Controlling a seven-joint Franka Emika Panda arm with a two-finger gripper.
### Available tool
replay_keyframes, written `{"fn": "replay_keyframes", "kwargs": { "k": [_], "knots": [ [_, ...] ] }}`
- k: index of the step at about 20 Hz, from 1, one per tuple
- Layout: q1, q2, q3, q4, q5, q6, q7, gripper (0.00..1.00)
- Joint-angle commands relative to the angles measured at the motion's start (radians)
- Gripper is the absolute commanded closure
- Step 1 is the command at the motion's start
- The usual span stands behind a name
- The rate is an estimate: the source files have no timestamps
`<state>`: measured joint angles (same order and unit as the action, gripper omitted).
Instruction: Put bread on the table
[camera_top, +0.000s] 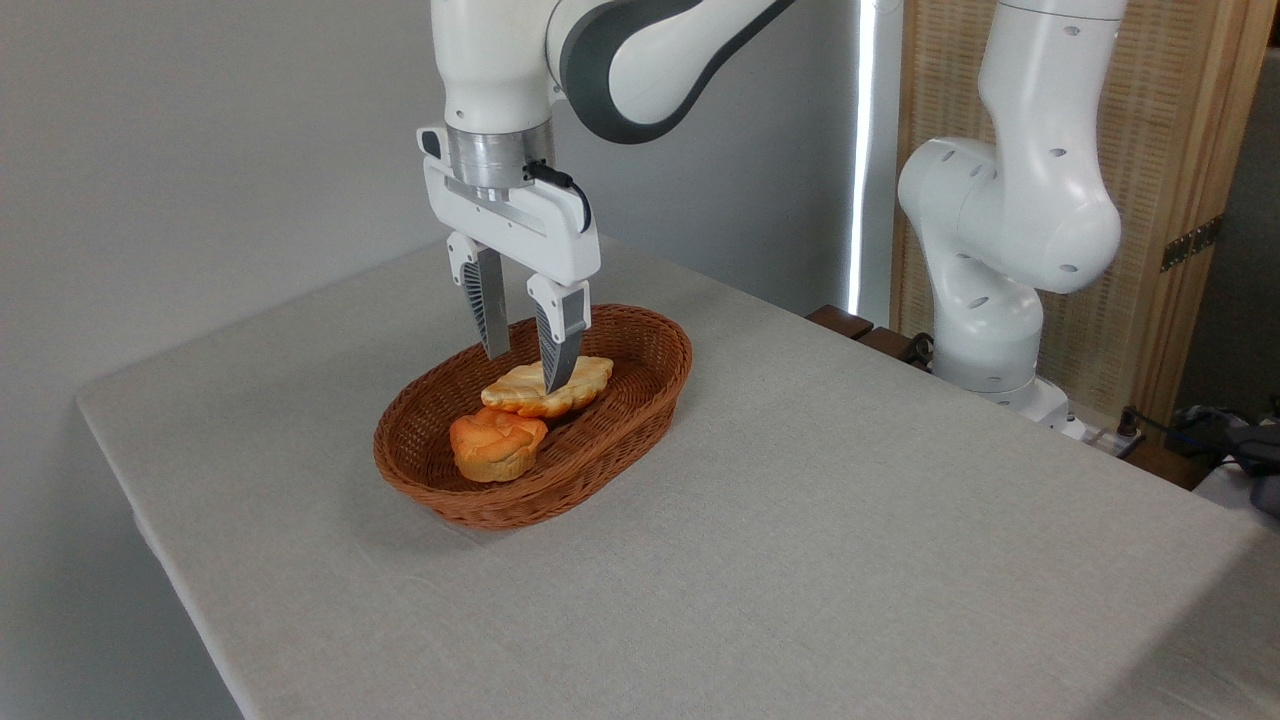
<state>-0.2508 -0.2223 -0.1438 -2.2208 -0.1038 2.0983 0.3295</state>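
Gripper is hanging straight down over the wicker basket, fingers spread apart w/ a clear gap between them, nothing held afaict. The right finger's tip overlaps the top of the bread, so it's at or just in front of it; the left finger ends above the bread's far-left side. Can't tell from this angle if either pad is actually touching.

Bread's still in the basket, lying flat and propped a bit on the orange bun sitting in front of it. So imo this is the reach/grasp step, pick not done yet.

Next move prob needs the fingers to drop a bit more so they straddle the pastry, then close across it w/o catching the bun or the basket wall. After that, lift clear of the rim and set it on bare table; plenty of cloth free on the right.
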Motion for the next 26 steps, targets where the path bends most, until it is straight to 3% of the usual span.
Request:
{"fn": "replay_keyframes", "kwargs": {
  "k": [1,6,9,16,19,22,23,26],
  "knots": [
    [-0.005,0.003,-0.003,-0.013,0.004,0.032,-0.024,0.00],
    [-0.004,0.027,-0.002,-0.013,0.015,0.052,-0.018,0.00],
    [0.001,0.031,-0.003,-0.013,0.070,0.051,-0.020,0.00],
    [-0.002,0.038,-0.003,-0.016,0.072,0.051,-0.020,0.00],
    [-0.005,0.043,-0.007,-0.016,0.072,0.052,-0.017,0.15],
    [-0.004,0.043,-0.010,-0.014,0.072,0.052,-0.010,0.48],
    [-0.002,0.043,-0.010,-0.014,0.072,0.052,-0.009,0.53],
    [-0.002,0.043,-0.010,-0.014,0.072,0.051,-0.009,0.54]
  ]
}}
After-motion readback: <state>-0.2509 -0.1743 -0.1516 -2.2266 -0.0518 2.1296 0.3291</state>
